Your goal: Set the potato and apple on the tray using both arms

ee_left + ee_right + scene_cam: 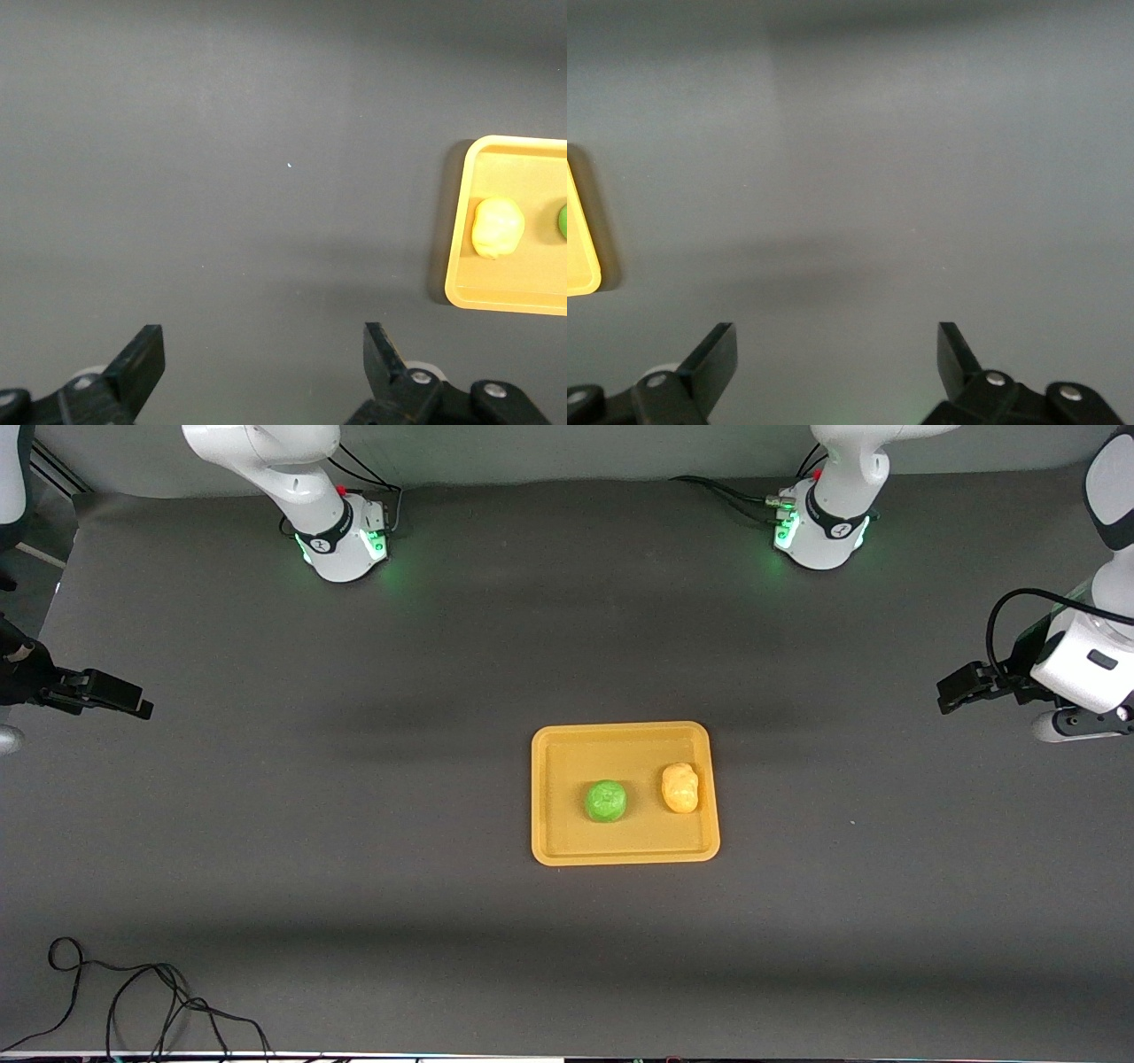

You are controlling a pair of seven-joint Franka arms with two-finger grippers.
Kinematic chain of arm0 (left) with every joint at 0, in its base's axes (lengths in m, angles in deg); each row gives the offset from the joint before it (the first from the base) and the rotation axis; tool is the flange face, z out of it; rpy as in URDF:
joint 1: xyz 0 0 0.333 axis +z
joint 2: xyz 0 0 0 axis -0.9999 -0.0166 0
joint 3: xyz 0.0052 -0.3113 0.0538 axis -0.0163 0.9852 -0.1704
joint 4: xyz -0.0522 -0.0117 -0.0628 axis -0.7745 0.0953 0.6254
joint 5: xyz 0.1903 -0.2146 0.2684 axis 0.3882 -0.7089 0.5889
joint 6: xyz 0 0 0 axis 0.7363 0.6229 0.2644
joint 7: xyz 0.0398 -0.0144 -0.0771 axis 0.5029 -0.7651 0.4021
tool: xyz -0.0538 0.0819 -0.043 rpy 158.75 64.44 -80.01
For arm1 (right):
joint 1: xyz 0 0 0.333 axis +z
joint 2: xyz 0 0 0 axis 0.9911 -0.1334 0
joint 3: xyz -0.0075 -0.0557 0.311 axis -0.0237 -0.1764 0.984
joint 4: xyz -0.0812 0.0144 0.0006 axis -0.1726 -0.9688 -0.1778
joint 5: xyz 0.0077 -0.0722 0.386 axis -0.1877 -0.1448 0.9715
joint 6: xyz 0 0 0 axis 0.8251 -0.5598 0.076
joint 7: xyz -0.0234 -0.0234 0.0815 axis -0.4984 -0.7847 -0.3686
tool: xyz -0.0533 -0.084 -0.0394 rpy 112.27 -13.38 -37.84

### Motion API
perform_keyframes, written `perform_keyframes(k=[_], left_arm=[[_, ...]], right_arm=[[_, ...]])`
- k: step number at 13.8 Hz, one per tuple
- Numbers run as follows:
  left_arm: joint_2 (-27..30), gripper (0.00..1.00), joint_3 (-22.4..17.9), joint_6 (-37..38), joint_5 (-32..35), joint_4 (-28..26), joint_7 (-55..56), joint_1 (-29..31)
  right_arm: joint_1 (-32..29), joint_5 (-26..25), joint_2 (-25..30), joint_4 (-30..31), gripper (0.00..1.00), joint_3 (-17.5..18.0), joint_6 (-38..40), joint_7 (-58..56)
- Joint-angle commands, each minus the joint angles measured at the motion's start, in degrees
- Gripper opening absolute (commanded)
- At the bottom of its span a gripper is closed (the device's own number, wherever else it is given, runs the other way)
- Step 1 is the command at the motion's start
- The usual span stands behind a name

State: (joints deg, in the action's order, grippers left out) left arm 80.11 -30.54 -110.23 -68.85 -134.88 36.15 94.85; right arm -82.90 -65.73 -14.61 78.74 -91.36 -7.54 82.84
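The apple (606, 801) and the potato (680, 787) both sit side by side in the tray (620, 856). The left hand (264, 363) and the right hand (836, 359) hang open and empty, well away from the tray. I think the job looks done, so nothing more needs picking up.

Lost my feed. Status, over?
Left gripper and right gripper open, empty, over bare table. Apple and potato on tray. Nothing obstructing.
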Motion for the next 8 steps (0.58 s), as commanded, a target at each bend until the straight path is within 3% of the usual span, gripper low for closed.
perform_keyframes(k=[1, 8], left_arm=[[0.5, 1.00, -0.3, -0.2, -0.4, -0.5, 0.0, -0.3], [0.5, 1.00, -0.3, -0.2, -0.4, -0.5, 0.0, -0.3]], right_arm=[[0.3, 0.3, 0.8, -0.4, 1.00, -0.3, 0.9, -1.3], [0.3, 0.3, 0.8, -0.4, 1.00, -0.3, 0.9, -3.1]])
